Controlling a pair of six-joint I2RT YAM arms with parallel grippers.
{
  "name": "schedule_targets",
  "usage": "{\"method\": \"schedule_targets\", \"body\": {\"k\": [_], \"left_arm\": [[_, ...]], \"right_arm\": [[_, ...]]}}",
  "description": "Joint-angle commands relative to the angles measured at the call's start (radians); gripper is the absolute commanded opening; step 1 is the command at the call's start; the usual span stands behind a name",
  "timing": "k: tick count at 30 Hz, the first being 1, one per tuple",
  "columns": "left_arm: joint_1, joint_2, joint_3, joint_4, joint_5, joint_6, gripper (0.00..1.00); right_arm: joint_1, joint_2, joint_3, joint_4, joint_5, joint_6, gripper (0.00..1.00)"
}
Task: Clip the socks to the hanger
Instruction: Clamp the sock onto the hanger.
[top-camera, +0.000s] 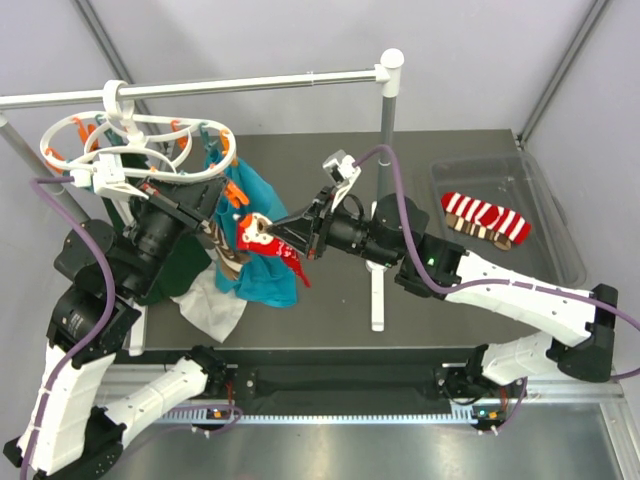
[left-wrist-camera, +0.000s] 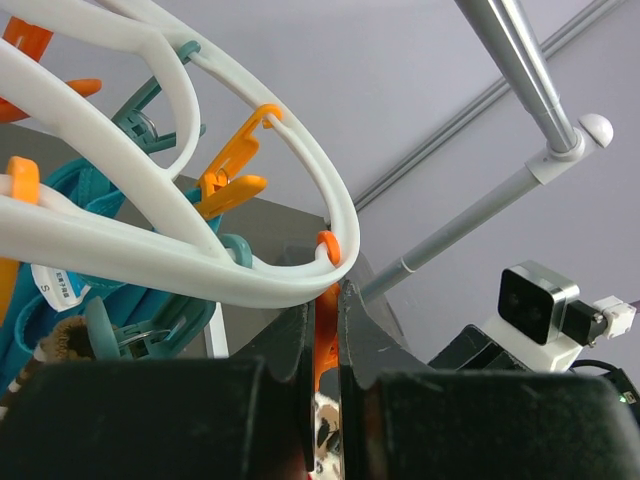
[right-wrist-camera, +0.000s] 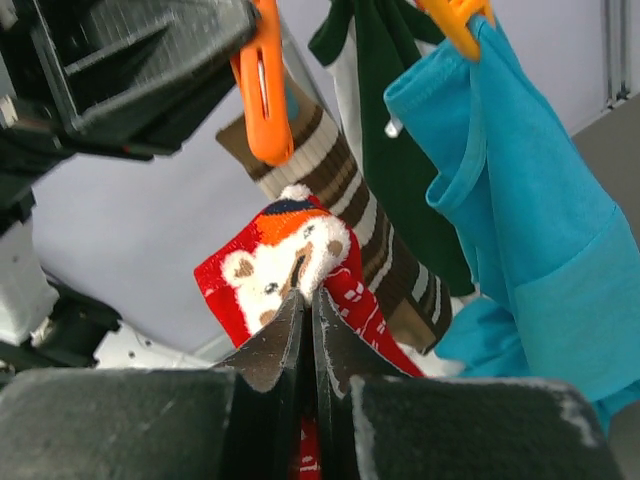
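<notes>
The white oval hanger (top-camera: 130, 150) hangs from the rail at the back left, its ring (left-wrist-camera: 200, 260) filling the left wrist view. My left gripper (left-wrist-camera: 325, 295) is shut on an orange clothespin (left-wrist-camera: 325, 345) just under the ring. In the right wrist view that clothespin (right-wrist-camera: 265, 90) is empty, in front of a hanging brown striped sock (right-wrist-camera: 340, 190). My right gripper (right-wrist-camera: 307, 295) is shut on a red sock (right-wrist-camera: 290, 265) with a bear face, held up just below the clothespin. From above, the red sock (top-camera: 262, 235) sits between both grippers. Two more socks (top-camera: 485, 218) lie at the right.
A teal garment (top-camera: 262, 270) and a dark green cloth (right-wrist-camera: 400, 150) hang from the hanger beside the socks. A white cloth (top-camera: 212, 305) lies on the table. The long rail (top-camera: 250, 82) and its post (top-camera: 388, 100) cross the back. A clear tray (top-camera: 545, 190) holds the loose socks.
</notes>
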Motion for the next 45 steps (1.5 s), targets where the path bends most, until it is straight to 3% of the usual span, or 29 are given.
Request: {"method": "schedule_targets", "body": {"k": [1,29,45], "left_arm": [[0.001,-0.002,-0.013,0.003,0.012,-0.016,0.00],[0.001,-0.007,-0.009,-0.005,0.018,-0.024,0.00],[0.001,-0.008,-0.013,0.000,0.018,-0.032,0.00]], "right_arm": [[0.017,-0.008,0.065,0.142,0.106,0.057,0.00],[0.017,-0.037,0.042,0.156,0.139,0.062,0.00],[0.017,0.055,0.091,0.238,0.024,0.128,0.00]]}}
